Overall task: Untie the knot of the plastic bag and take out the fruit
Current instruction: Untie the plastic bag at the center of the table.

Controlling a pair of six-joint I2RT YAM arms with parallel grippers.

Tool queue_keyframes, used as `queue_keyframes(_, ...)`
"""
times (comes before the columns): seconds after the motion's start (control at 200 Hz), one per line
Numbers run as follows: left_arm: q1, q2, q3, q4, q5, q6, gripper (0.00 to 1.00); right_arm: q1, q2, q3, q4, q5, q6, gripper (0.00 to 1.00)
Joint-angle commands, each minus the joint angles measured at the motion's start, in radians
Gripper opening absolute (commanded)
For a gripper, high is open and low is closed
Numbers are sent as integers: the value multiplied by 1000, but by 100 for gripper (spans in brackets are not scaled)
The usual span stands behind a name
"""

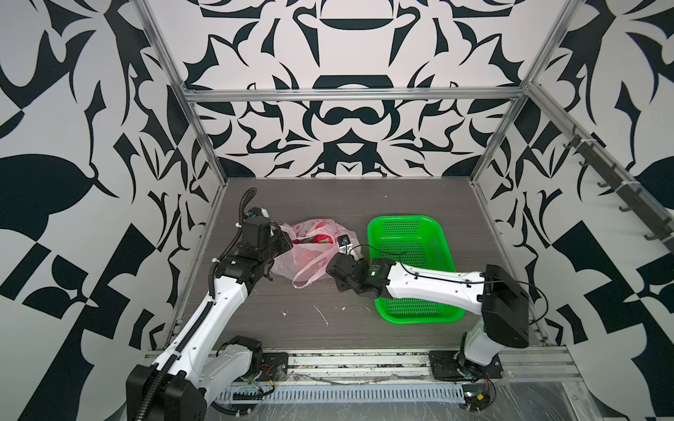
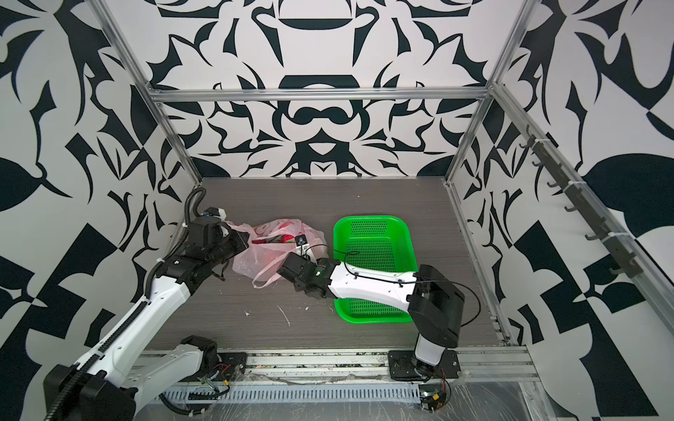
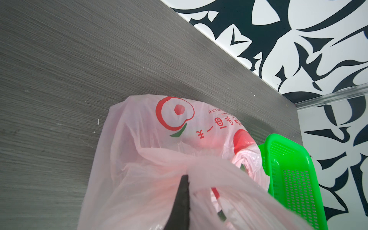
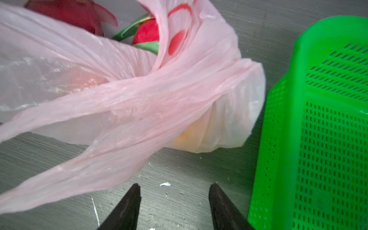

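plastic bag (image 3: 143, 151) film between closed left fingers (image 3: 183, 201), beyond parted right fingers (image 4: 125, 209)

My left arm (image 1: 226, 302) wore smooth white shells dotted with small dark screw holes, joined by blocky black joint housings (image 1: 240, 268). A ribbed black cable conduit (image 1: 242, 204) ran along it, strapped with white ties. My right arm (image 1: 430, 284) had the same white shell, a thin black cable (image 1: 386, 251) looping over it and a small green light (image 1: 372, 273) on its black wrist. Its shoulder was a big black box (image 1: 505, 310). Both arms stood on black base plates (image 1: 443, 364). My right gripper (image 4: 173, 189) ended in two black, tapered, pointed fingers (image 4: 125, 209). My left gripper (image 3: 184, 178) showed as one black wedge.
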Motion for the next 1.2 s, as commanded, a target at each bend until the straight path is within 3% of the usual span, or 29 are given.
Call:
queue_keyframes(0.0,2,-22,0,-23,-6,-2,3,9,27,48,59,45,-47,60)
queue_keyframes(0.49,2,-19,-7,-22,-11,-9,2,28,11,-30,455,127,-142,61)
queue_keyframes(1.195,2,-98,-89,-13,44,-55,1,11,73,120,443,315,-132,62)
